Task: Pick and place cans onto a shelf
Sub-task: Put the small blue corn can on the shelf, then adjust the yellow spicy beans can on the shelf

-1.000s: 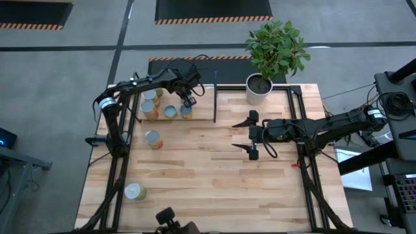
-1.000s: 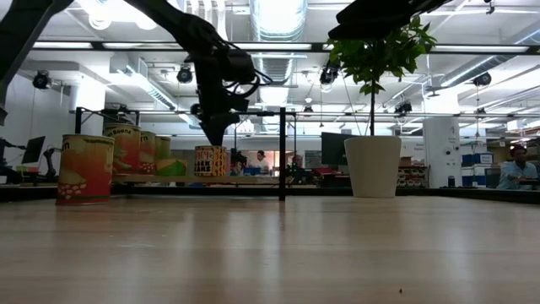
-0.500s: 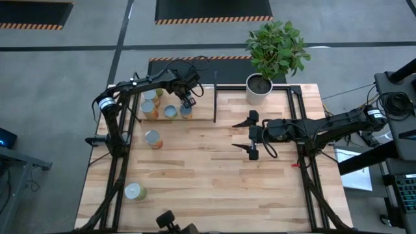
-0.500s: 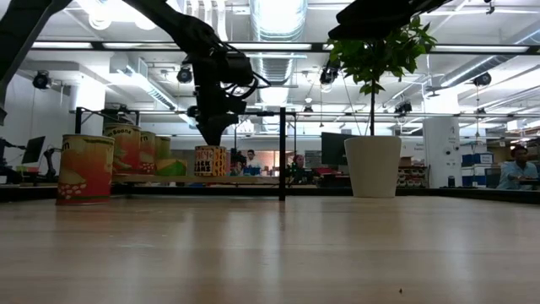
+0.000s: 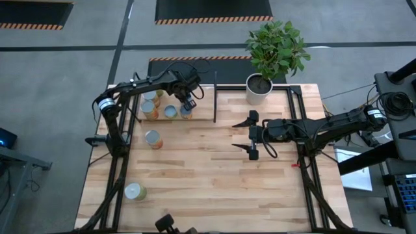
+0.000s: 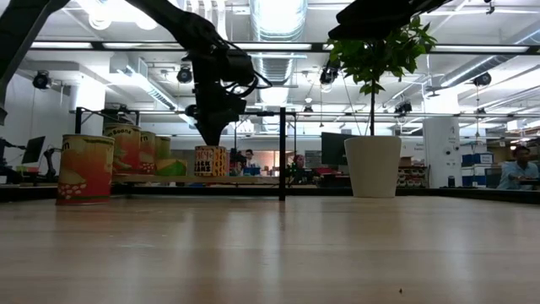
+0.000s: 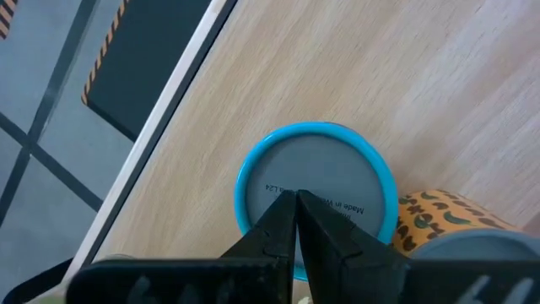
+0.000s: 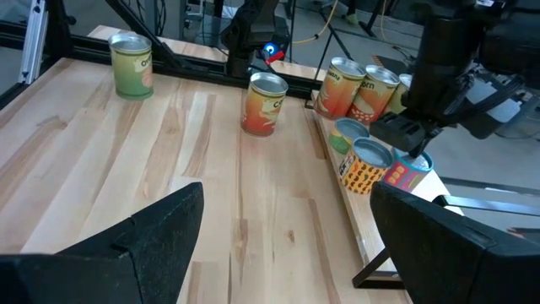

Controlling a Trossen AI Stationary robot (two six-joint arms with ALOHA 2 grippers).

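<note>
- While I watch from above, the worktop (image 5: 214, 169) is the biggest thing I see, light wood planks with both arms reaching over it.
- At its far left corner sits the shelf (image 5: 201, 107), a wood panel with black posts.
- Beside the shelf's right end stands a white plant pot (image 5: 258, 90) with a leafy plant.
- My right pincer (image 5: 251, 136) waits over the middle of the worktop, fingers spread wide, holding nothing.
- My left pincer (image 5: 189, 103) hangs just above the shelf, fingers pressed together and empty, directly over a blue-rimmed can (image 7: 316, 196).
- On the shelf I count a row of cans (image 5: 162, 110); the blue-rimmed one is at the right end of it.
- Off the shelf, one can (image 5: 153, 139) stands near it and another can (image 5: 134, 191) stands close to the near left edge.
</note>
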